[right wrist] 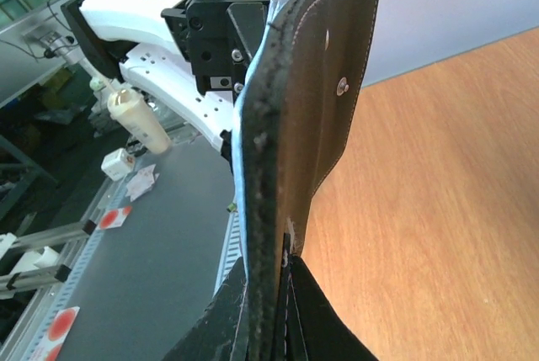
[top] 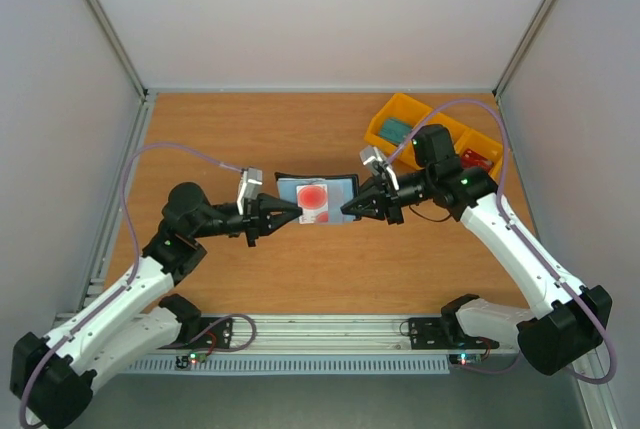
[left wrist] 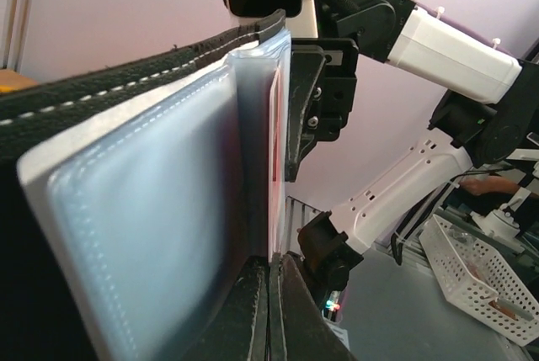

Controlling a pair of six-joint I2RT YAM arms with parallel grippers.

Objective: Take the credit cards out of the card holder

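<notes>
Seen from above, the wallet (top: 343, 189) is stretched open over the table (top: 220, 129), with a red card (top: 313, 196) in its clear pocket. The left gripper (top: 296, 212) pinches the card and the right gripper (top: 346, 210) the wallet's right edge. In the left wrist view, fingers (left wrist: 244, 319) are pressed together on the card's edge. In the right wrist view, fingers (right wrist: 217, 327) are clamped on the dark cover.

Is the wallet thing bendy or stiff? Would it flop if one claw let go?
Probably bendy: the card holder has stitched edges and its flap curves. Only the right claw holds it, and the left claw holds the card, so releasing the right side would likely let it flop. It looks thin, probably light.
</notes>
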